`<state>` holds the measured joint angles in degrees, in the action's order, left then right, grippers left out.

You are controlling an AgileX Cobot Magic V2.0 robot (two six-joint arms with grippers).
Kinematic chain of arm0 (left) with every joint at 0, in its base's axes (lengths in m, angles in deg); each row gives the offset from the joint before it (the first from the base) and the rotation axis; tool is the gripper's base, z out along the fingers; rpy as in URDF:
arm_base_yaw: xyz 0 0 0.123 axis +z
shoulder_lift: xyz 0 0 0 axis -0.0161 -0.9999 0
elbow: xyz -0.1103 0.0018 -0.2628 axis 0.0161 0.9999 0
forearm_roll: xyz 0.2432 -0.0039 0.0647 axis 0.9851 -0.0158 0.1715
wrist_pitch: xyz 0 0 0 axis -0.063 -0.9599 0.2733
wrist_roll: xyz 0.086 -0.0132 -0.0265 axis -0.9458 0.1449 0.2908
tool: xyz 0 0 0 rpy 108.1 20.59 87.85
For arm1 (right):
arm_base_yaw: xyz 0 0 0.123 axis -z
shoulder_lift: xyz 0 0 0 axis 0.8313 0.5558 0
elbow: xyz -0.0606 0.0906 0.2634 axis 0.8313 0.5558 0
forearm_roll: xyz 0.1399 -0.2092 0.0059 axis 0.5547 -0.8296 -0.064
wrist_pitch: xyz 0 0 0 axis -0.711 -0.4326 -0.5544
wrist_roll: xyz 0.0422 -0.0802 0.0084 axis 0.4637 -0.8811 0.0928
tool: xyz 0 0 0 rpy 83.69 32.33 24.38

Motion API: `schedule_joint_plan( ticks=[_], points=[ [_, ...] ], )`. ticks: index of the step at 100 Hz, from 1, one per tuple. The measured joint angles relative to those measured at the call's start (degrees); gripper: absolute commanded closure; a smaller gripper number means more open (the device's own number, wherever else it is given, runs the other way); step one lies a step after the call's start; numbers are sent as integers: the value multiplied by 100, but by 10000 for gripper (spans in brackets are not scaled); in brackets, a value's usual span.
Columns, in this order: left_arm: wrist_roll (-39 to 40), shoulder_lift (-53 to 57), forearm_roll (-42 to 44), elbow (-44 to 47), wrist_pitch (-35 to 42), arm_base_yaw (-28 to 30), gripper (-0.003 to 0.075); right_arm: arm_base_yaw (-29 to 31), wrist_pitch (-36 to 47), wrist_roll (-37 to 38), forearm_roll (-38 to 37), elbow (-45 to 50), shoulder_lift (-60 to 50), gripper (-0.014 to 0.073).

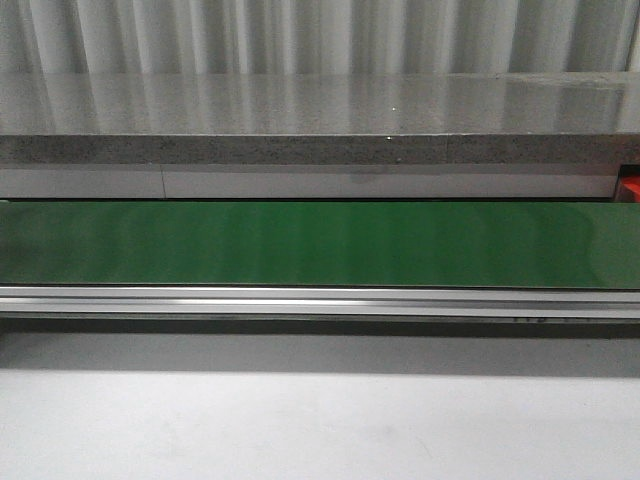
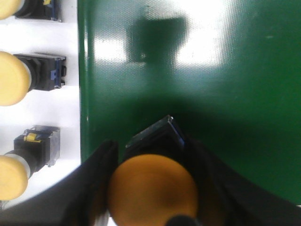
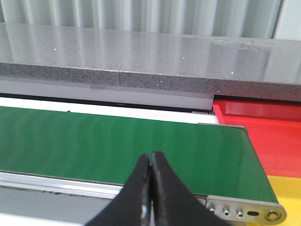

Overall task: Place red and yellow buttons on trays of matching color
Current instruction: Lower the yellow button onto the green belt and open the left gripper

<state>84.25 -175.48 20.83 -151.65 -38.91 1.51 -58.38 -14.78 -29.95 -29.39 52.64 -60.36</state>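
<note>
In the left wrist view my left gripper (image 2: 151, 147) is opening around a yellow button (image 2: 153, 190) with a black body, over the green belt (image 2: 197, 84). Three more yellow buttons (image 2: 13, 77) lie on a white surface (image 2: 70, 108) beside the belt. My right gripper (image 3: 151, 156) is shut with nothing in it, over the near edge of the belt (image 3: 94, 141). Past the belt's end lie the red tray (image 3: 270, 136) and a corner of the yellow tray (image 3: 289, 190). No red button is in view. Neither gripper shows in the front view.
The green conveyor belt (image 1: 320, 245) runs across the front view with a metal rail (image 1: 320, 300) along its near side. A grey stone counter (image 1: 320, 125) stands behind it. A sliver of red (image 1: 630, 188) shows at the far right.
</note>
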Motion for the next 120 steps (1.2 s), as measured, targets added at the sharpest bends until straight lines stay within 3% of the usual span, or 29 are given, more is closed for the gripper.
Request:
schedule_joint_plan(
  ticks=[9, 16, 46, 63, 82, 120],
  points=[
    [-81, 0, -126, 0, -20, 0, 90, 0, 0, 0, 0, 0, 0, 652],
    [-94, 0, -198, 0, -20, -36, 38, 0, 0, 0, 0, 0, 0, 652],
    [-97, 466, -221, 0, 77, -556, 41, 0, 0, 0, 0, 0, 0, 652],
    [22, 1097, -230, 0, 188, -524, 41, 0, 0, 0, 0, 0, 0, 652],
    [378, 1902, -219, 516, 261, 92, 41, 0, 0, 0, 0, 0, 0, 652],
    [1316, 3201, 487, 3268, 1022, 1636, 42, 0, 0, 0, 0, 0, 0, 652]
  ],
)
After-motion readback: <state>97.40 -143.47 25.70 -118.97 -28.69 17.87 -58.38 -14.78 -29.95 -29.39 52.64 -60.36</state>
